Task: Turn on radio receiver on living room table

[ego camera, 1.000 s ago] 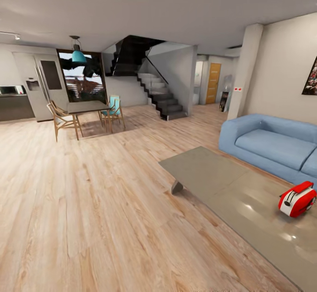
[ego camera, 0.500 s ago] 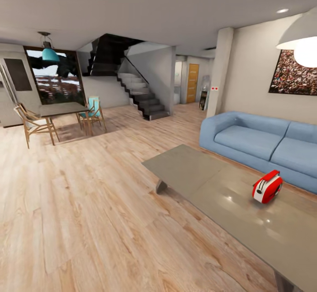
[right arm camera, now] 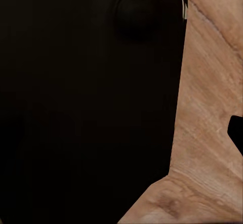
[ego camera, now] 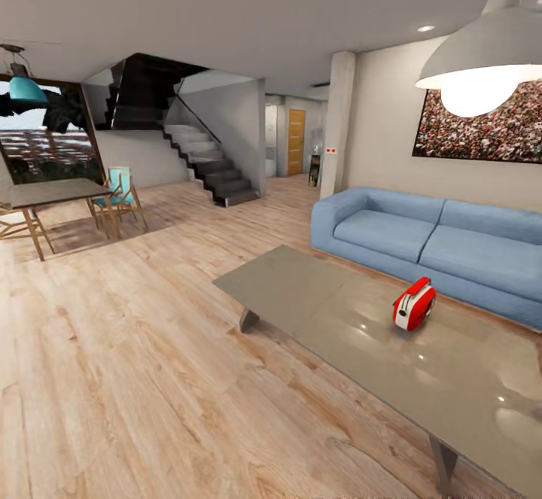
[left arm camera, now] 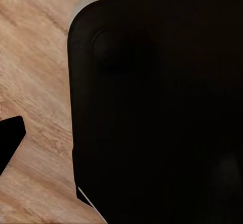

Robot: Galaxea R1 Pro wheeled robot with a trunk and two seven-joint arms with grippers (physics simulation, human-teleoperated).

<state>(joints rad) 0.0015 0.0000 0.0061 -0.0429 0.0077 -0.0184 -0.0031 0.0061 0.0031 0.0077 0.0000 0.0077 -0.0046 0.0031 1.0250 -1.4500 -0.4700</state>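
The red radio receiver (ego camera: 414, 304), with white stripes and a thin handle on top, stands on the glossy grey coffee table (ego camera: 324, 296) in the right half of the head view, toward the sofa side of the top. The table stretches from mid-picture to the lower right corner. This is the living room, with its blue sofa (ego camera: 421, 235) behind the table. In the left wrist view, a black robot body panel (left arm camera: 157, 107) hangs over wood floor, and the right wrist view shows a similar black panel (right arm camera: 86, 97).
A white pendant lamp (ego camera: 482, 62) hangs at upper right before a crowd picture (ego camera: 482, 126). The dark dining table (ego camera: 45, 192) with wooden chairs stands far left, a staircase (ego camera: 207, 164) at the back. Wide wood floor (ego camera: 135, 378) lies between me and the coffee table.
The head view has swung to the right, so the whole scene has slid left. The radio now sits nearer the picture's middle, and the lamp and picture have come into view.
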